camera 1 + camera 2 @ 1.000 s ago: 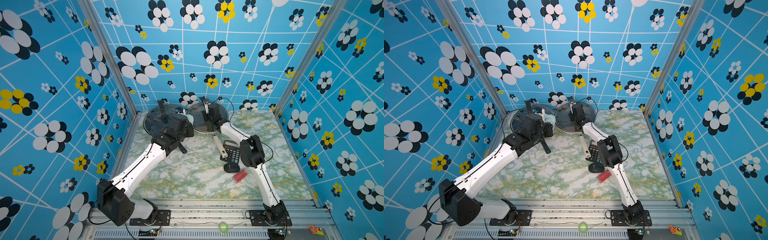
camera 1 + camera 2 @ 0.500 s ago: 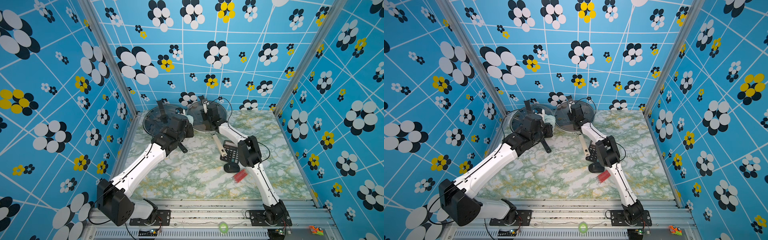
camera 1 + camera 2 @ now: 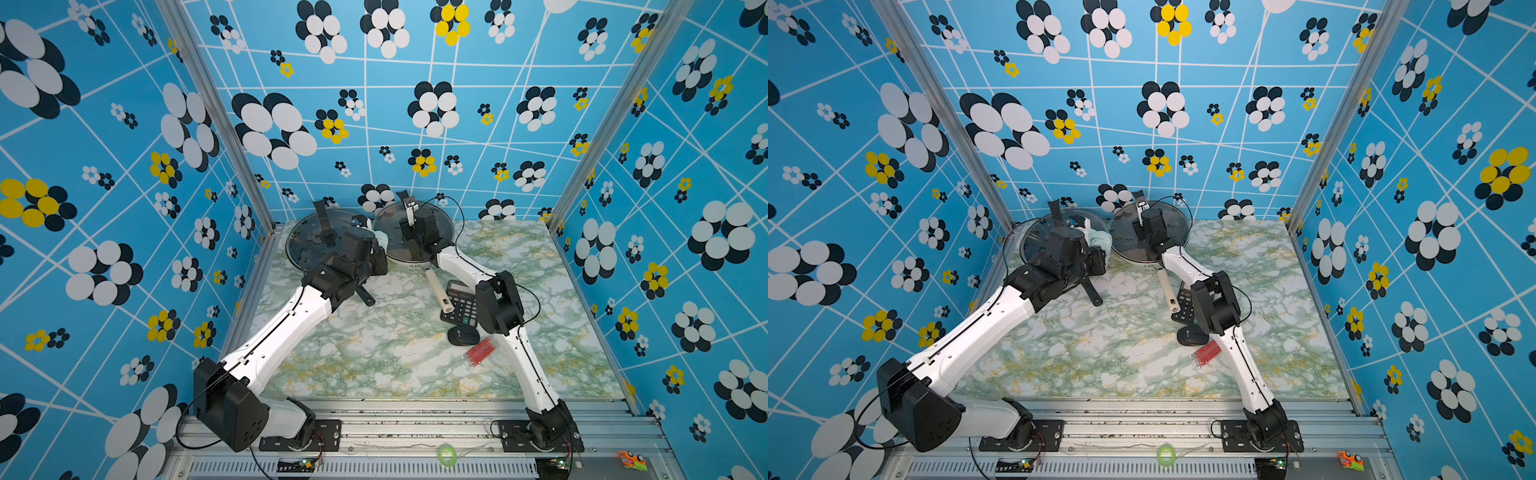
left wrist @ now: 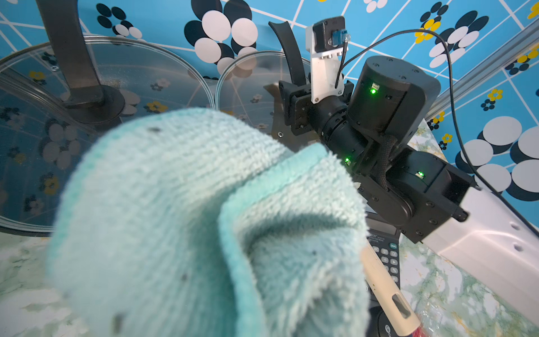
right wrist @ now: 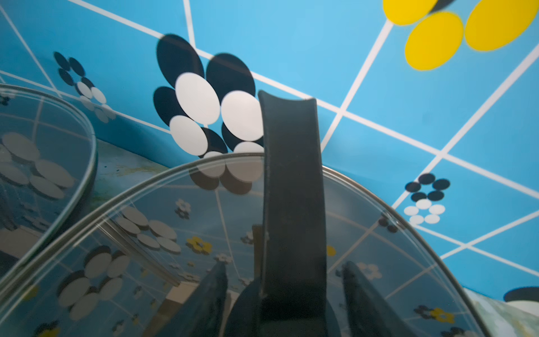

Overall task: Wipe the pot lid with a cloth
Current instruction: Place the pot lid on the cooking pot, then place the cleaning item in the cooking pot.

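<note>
Two glass pot lids with black strap handles sit at the back of the table: a left lid (image 3: pixel 309 245) and a right lid (image 3: pixel 440 224) on a pan. The mint-green cloth (image 4: pixel 189 218) is bunched in my left gripper (image 3: pixel 376 245), which is shut on it between the two lids; the cloth (image 3: pixel 1100 241) hides the jaws. My right gripper (image 5: pixel 287 306) is open. Its fingers (image 5: pixel 210 300) stand on either side of the right lid's handle (image 5: pixel 291 189) with gaps showing, above the glass (image 5: pixel 175 233).
The pan's cream handle (image 3: pixel 436 291) points forward over a black calculator (image 3: pixel 461 303). A black oval object (image 3: pixel 463 334) and a small red packet (image 3: pixel 480 352) lie by the right arm. A second black pan handle (image 3: pixel 363 293) sticks out under the left arm. The patterned back wall is close behind the lids.
My right gripper's jaws have spread apart from the right lid's handle. The right elbow has shifted slightly. The left arm and the cloth have stayed where they were.
</note>
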Motion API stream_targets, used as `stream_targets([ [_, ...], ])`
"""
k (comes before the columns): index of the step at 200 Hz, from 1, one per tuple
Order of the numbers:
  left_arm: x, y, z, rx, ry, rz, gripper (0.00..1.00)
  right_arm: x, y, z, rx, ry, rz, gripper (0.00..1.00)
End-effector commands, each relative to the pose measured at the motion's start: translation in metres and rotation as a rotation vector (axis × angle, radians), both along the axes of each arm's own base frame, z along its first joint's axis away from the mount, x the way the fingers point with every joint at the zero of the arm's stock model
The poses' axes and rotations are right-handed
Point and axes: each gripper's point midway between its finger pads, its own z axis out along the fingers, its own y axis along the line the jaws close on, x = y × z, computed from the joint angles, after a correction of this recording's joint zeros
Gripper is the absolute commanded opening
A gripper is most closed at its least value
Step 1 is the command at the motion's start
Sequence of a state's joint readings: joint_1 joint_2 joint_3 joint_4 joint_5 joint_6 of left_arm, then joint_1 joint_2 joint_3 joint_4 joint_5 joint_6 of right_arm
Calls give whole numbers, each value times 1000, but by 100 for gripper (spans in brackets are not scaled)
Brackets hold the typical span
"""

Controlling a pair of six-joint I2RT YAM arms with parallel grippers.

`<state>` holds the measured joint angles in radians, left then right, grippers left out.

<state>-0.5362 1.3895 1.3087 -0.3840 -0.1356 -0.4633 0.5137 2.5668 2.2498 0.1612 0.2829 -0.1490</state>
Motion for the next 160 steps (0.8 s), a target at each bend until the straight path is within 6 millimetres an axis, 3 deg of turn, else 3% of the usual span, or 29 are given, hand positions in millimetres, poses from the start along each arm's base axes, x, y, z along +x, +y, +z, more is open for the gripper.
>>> stream_targets([
  [1, 4, -16, -3, -33, -3, -80, 0, -17, -2, 119, 110, -193, 4, 82],
  [39, -8, -53, -30, 10, 72, -269, 3, -40, -20, 177, 137, -252, -20, 87],
  [53, -11, -61, -46, 38, 117, -294, 24, -50, -34, 190, 132, -256, -65, 91],
  [63, -12, -62, -56, 67, 142, -283, 48, -55, -44, 190, 111, -253, -98, 91],
  [66, -11, -61, -60, 77, 151, -273, 54, -63, -49, 203, 120, -271, -105, 93],
  [70, -11, -60, -65, 89, 166, -263, 60, -68, -54, 206, 114, -274, -117, 96],
  [93, -13, -59, -80, 124, 216, -257, 100, -92, -79, 209, 67, -267, -171, 99],
  [127, -16, -61, -71, 149, 166, -311, 99, -130, -125, 202, 41, -228, -286, 99],
  [133, -19, -64, -70, 148, 157, -333, 99, -137, -135, 188, 30, -196, -317, 99],
  [160, -28, -66, -73, 118, 183, -418, 99, -170, -175, 171, 38, -160, -434, 99],
])
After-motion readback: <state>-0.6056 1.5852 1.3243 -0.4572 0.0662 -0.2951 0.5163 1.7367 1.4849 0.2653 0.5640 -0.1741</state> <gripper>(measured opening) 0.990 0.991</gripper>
